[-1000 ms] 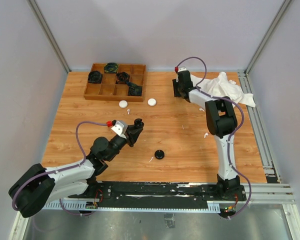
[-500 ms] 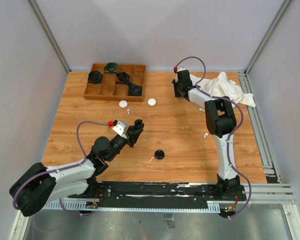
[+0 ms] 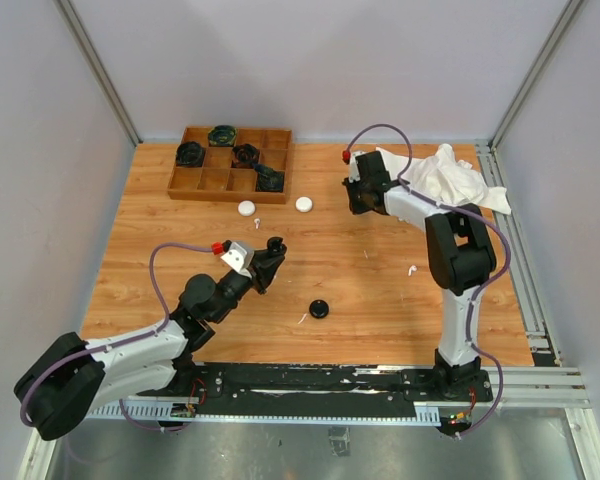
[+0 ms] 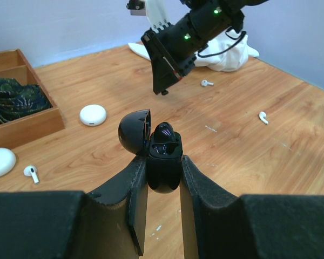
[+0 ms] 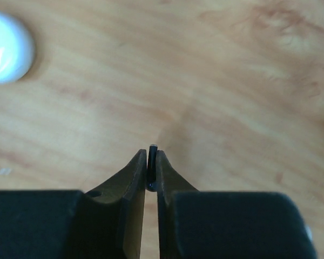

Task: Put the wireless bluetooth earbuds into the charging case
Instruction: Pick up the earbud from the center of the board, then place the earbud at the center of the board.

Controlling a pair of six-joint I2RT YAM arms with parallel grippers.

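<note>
My left gripper [image 3: 272, 252] is shut on an open black charging case [image 4: 163, 157], held above the table with its lid [image 4: 134, 131] hinged to the left and a dark earbud seated inside. My right gripper [image 3: 354, 203] hangs over the far middle of the table, shut on a thin black earbud [image 5: 152, 161] whose stem sticks out past the fingertips. It also shows in the left wrist view [image 4: 164, 86]. White earbuds lie loose on the wood [image 4: 31, 172], [image 4: 207, 83], [image 4: 263, 117].
Two white round cases [image 3: 246, 208], [image 3: 304, 204] lie in front of a wooden compartment tray [image 3: 204, 181] holding dark items. A closed black case [image 3: 320, 309] sits at the near middle. A white cloth [image 3: 450, 172] lies at the far right.
The right arm has swung its gripper a little left and toward the table's middle, and closed on the black earbud. The left arm has barely moved.
</note>
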